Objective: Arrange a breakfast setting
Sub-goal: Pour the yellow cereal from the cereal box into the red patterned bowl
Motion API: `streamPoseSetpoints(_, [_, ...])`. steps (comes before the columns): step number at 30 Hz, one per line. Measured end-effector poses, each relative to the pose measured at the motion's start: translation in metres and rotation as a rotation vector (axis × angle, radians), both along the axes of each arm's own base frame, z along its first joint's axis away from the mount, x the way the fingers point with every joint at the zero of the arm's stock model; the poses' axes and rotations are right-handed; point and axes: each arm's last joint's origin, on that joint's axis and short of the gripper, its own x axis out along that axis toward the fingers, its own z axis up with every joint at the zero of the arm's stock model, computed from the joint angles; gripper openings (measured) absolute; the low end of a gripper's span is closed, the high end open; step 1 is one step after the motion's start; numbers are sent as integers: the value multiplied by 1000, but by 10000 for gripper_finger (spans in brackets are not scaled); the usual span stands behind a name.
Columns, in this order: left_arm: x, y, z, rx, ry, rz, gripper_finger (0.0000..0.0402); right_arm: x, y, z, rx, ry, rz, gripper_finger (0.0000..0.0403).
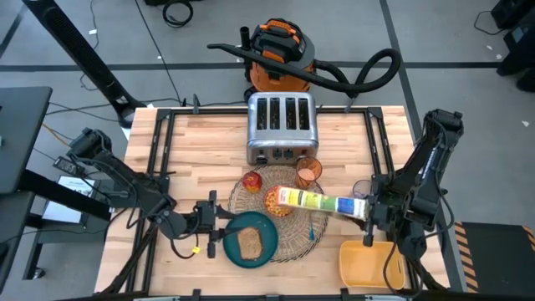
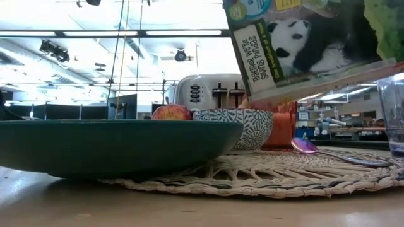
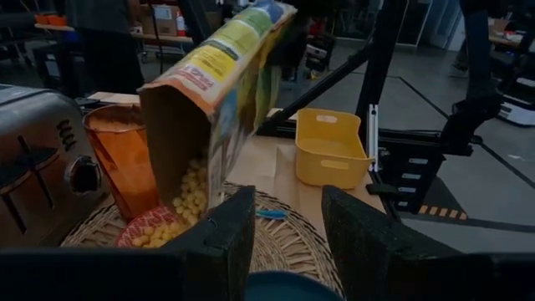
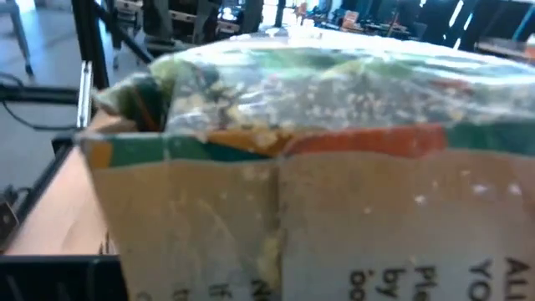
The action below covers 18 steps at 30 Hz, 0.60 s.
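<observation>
A round woven placemat (image 1: 288, 238) lies in front of the chrome toaster (image 1: 281, 125). On it are a dark teal plate (image 1: 266, 251) with a toast slice (image 1: 249, 242), a bowl (image 1: 278, 201) full of cereal, an orange cup (image 1: 308, 172), a red-yellow apple (image 1: 252, 181) and a blue spoon (image 1: 311, 232). My right gripper (image 1: 365, 209) is shut on a cereal box (image 1: 322, 201) tipped over the bowl; cereal pieces show at its open mouth (image 3: 188, 201). My left gripper (image 1: 219, 221) is open; I cannot tell whether it touches the plate's left rim (image 3: 284, 288). My right gripper holds the cereal box by its closed bottom end (image 1: 355, 206), coming level from the table's right side. The box fills the right wrist view (image 4: 334, 167) and hides the fingers. The box is lifted clear and slants with its open end down over the bowl.
The toaster stands behind the placemat. A square yellow tray (image 1: 368, 263) sits at the table's front right corner, under my right arm. An orange shop vacuum (image 1: 280, 50) stands beyond the far edge. Bare wood lies at the table's left.
</observation>
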Motion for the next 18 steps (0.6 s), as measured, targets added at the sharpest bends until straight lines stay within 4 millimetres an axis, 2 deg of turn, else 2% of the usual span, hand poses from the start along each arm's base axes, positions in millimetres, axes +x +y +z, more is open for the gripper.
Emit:
streamPoseSetpoints(5, [0, -1, 3, 20, -28, -27, 146, -5, -1, -10, 82, -44, -17, 166])
streamPoseSetpoints(18, [-1, -1, 20, 107, -147, -57, 146, -19, 4, -4, 128, -220, -56, 166])
